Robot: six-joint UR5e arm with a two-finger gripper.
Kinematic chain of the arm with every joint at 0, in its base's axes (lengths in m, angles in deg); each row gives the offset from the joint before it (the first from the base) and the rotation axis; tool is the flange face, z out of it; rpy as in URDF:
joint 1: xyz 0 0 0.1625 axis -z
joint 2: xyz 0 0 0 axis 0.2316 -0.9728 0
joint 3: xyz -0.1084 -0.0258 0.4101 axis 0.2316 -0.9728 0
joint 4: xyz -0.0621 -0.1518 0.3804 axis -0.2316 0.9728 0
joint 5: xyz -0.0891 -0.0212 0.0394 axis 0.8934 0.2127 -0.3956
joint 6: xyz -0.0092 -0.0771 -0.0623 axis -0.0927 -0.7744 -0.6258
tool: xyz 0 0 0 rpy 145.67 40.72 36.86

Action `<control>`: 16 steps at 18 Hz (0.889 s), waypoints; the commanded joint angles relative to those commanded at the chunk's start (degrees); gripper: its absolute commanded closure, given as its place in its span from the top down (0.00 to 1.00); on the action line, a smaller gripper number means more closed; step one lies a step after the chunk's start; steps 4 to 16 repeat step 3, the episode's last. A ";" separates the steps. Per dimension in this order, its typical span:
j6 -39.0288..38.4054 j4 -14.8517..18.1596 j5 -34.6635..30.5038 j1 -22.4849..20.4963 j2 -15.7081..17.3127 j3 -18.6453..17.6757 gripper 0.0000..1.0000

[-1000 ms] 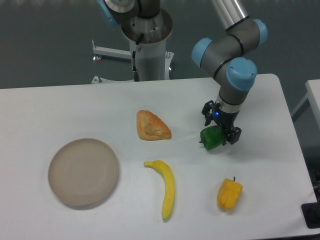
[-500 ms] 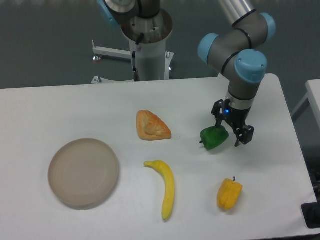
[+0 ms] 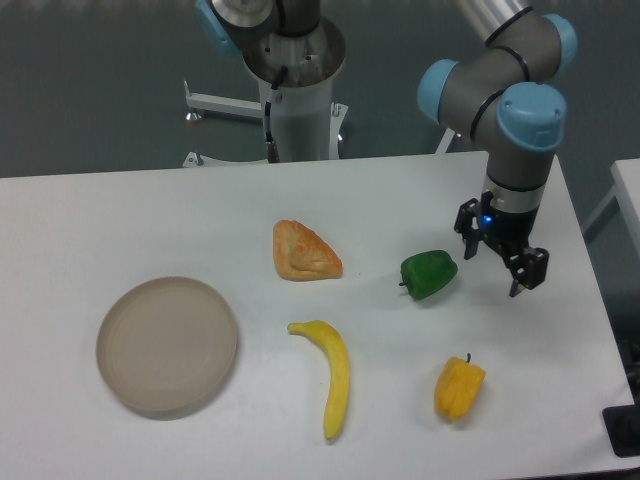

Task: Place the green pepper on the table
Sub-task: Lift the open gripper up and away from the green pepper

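The green pepper [image 3: 428, 274] lies on the white table [image 3: 560, 340], right of centre, with its stem end toward the left. My gripper [image 3: 497, 262] hangs to the pepper's right, apart from it and well above the tabletop. Its two black fingers are spread and hold nothing.
A croissant [image 3: 304, 252] lies left of the pepper. A banana [image 3: 333, 373] and a yellow-orange pepper [image 3: 458, 388] lie nearer the front edge. A round beige plate [image 3: 167, 345] sits at the left. The arm's base [image 3: 296, 80] stands behind the table.
The gripper has let go of the green pepper and moved right and up, away from it. The pepper stays where it was set down.
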 joint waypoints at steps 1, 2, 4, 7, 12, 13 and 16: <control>0.09 -0.09 -0.09 0.00 -0.09 0.00 1.00; 0.00 -0.09 -0.09 0.09 -0.18 -0.09 1.00; 0.00 -0.09 -0.09 0.09 -0.18 -0.09 1.00; 0.00 -0.09 -0.09 0.09 -0.18 -0.09 1.00; 0.00 -0.09 -0.09 0.09 -0.18 -0.09 1.00; 0.00 -0.09 -0.09 0.09 -0.18 -0.09 1.00; 0.00 -0.09 -0.09 0.09 -0.18 -0.09 1.00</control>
